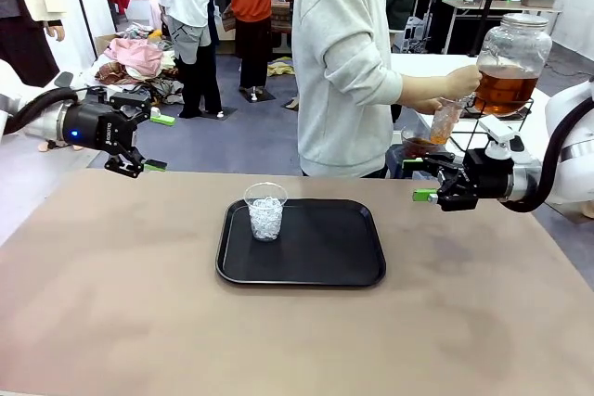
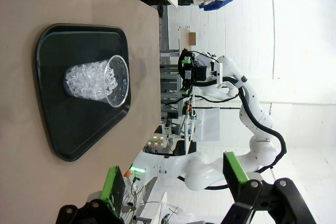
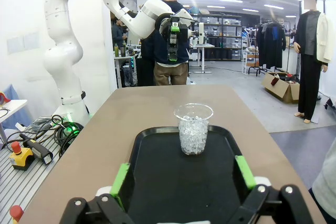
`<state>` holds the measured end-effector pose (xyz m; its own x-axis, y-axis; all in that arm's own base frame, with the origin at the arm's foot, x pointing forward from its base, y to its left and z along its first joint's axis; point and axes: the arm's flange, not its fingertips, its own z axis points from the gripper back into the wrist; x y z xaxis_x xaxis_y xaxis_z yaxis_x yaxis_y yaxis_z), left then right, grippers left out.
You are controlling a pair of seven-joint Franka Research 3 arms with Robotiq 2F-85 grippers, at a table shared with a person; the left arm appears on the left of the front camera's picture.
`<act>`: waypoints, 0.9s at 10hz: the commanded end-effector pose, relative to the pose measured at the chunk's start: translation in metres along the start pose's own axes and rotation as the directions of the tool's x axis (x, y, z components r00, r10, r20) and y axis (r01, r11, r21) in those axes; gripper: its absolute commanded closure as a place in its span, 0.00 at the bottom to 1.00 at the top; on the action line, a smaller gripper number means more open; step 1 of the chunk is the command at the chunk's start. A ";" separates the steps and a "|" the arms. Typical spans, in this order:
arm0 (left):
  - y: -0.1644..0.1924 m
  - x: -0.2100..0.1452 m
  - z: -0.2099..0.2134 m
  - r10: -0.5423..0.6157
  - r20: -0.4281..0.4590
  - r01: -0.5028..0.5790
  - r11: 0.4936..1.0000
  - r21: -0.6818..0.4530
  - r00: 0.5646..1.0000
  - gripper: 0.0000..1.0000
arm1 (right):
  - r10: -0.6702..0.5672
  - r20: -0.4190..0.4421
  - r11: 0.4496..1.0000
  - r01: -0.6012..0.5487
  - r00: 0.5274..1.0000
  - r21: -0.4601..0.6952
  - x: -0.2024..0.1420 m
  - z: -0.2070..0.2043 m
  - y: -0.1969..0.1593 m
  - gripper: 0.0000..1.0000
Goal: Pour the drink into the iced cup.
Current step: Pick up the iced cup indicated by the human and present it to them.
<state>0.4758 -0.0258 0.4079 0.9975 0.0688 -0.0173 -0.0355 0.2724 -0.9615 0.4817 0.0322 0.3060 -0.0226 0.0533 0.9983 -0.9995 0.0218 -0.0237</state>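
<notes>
The iced cup (image 1: 265,211), clear plastic full of white ice, stands upright at the left end of a black tray (image 1: 316,261) in the middle of the table. It also shows in the left wrist view (image 2: 100,81) and the right wrist view (image 3: 193,128). The amber drink (image 1: 504,90) sits in a big glass dispenser jar at the far right. There a person's hand holds a clear cup (image 1: 445,121) under the jar's tap, with some amber liquid in it. My left gripper (image 1: 159,143) hovers open at the table's far left, and my right gripper (image 1: 419,179) hovers open right of the tray. Both are empty.
The person (image 1: 343,62) stands at the far side, turned toward the jar (image 1: 512,44) on its wire stand. Brown tabletop (image 1: 111,303) lies bare around the tray. Other people stand farther back. My left gripper (image 3: 173,40) shows across the table in the right wrist view.
</notes>
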 end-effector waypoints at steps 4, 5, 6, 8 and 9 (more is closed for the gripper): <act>-0.001 -0.001 0.000 -0.001 0.000 0.001 1.000 -0.002 1.000 0.00 | -0.003 -0.006 1.000 0.003 1.000 0.003 0.003 -0.002 -0.004 0.00; -0.001 -0.001 0.000 -0.001 0.000 0.001 1.000 -0.002 1.000 0.00 | -0.003 -0.006 1.000 0.003 1.000 0.003 0.003 -0.002 -0.004 0.00; -0.001 -0.001 0.000 -0.001 0.000 0.001 1.000 -0.002 1.000 0.00 | -0.003 -0.006 1.000 0.003 1.000 0.003 0.003 -0.002 -0.004 0.00; -0.001 -0.001 0.000 -0.001 0.000 0.001 1.000 -0.002 1.000 0.00 | -0.003 -0.006 1.000 0.003 1.000 0.003 0.003 -0.002 -0.004 0.00; -0.001 -0.001 0.000 -0.001 0.000 0.001 1.000 -0.002 1.000 0.00 | -0.003 -0.006 1.000 0.003 1.000 0.003 0.003 -0.002 -0.004 0.00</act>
<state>0.4758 -0.0258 0.4079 0.9975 0.0688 -0.0173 -0.0355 0.2724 -0.9615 0.4817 0.0322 0.3060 -0.0226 0.0533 0.9983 -0.9995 0.0218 -0.0237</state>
